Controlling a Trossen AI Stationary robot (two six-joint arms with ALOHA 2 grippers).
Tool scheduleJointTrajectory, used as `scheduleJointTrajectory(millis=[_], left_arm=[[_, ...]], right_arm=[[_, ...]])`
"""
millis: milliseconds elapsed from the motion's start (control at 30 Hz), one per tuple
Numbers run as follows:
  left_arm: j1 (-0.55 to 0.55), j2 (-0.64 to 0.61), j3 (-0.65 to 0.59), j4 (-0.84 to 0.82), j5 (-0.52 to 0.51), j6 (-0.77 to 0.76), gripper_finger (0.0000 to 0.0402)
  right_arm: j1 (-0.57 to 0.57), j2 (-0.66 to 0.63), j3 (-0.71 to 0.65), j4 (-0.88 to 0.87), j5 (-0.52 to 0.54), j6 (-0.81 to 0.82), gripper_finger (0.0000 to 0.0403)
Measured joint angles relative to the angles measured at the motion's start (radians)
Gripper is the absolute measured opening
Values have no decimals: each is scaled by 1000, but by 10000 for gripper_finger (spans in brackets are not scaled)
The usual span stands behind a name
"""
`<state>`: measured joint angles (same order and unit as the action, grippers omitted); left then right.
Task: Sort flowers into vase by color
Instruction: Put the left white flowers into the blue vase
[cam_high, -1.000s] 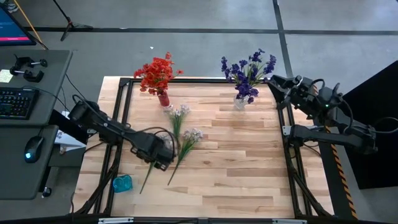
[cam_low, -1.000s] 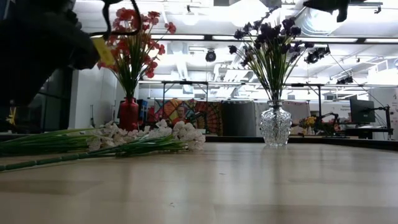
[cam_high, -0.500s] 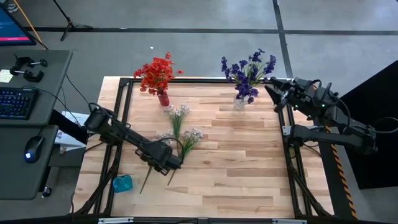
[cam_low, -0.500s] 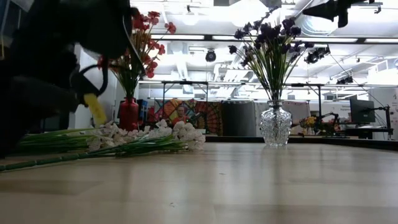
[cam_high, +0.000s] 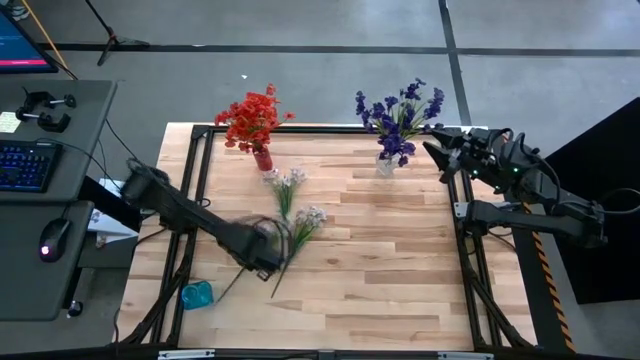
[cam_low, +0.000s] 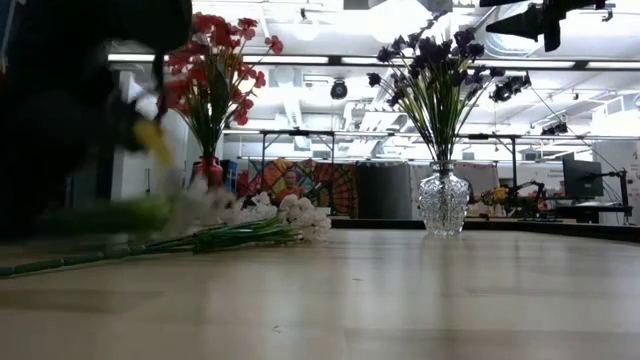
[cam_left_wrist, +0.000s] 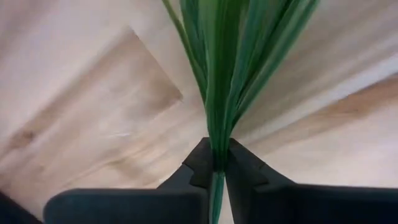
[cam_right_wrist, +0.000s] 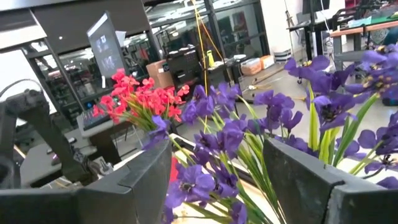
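Three white flowers lie on the wooden table (cam_high: 400, 270), one sprig (cam_high: 287, 184) behind another. My left gripper (cam_high: 266, 258) is shut on the green stem (cam_left_wrist: 217, 74) of a white flower, its fingertips (cam_left_wrist: 200, 163) pinched around it. In the low view that sprig (cam_low: 185, 205) is blurred, and the other (cam_low: 262, 226) two lie flat. Red flowers (cam_high: 251, 117) stand in a red vase (cam_high: 263, 158). Purple flowers (cam_high: 400, 112) stand in a clear glass vase (cam_high: 385, 165). My right gripper (cam_high: 433, 149) hangs open beside the purple blossoms (cam_right_wrist: 227, 140).
A small blue object (cam_high: 197, 294) lies near the table's front left corner. A desk with a keyboard (cam_high: 25, 165) and a mouse (cam_high: 52, 240) stands to the left. A black frame (cam_high: 200, 180) runs along the table's edges.
My left gripper came down onto the stem and shut on it. One white sprig is now blurred in the low view. The right gripper barely moved.
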<state>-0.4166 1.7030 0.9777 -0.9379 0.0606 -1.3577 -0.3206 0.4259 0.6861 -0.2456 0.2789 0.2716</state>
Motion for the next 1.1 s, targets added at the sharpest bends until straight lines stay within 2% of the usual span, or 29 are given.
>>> scheduleJointTrajectory(millis=[100,200,300,400,467,500,567,667,767,967,1033,1100], left_arm=[[4,-133,33,24,-114,-20,5],[-1,-267,78,11,-287,-25,5],[-44,-408,140,36,-558,-26,3],[-152,-507,154,115,-880,10,2],[-236,-540,154,189,-1039,76,2],[-274,-547,154,222,-1086,117,2],[-343,-545,155,288,-1108,203,1],[-431,-530,154,326,-1064,269,1],[-509,-532,154,332,-1073,262,1],[-632,-552,154,320,-1274,242,1],[-655,-560,154,287,-1279,226,1],[-670,-578,154,257,-1233,213,1]], right_arm=[[0,0,0,-12,0,1,243],[0,0,0,-17,0,1,243],[0,0,0,-17,-1,1,243],[0,0,0,-17,-1,1,243],[0,0,0,-18,-1,1,243],[0,0,0,-19,-1,1,243],[0,0,0,-20,-1,1,243],[0,0,0,-20,-1,20,243],[0,0,0,-20,-1,46,243],[0,1,0,-20,-2,153,243],[0,3,0,-20,-5,188,243],[0,6,0,-20,-24,218,243]])
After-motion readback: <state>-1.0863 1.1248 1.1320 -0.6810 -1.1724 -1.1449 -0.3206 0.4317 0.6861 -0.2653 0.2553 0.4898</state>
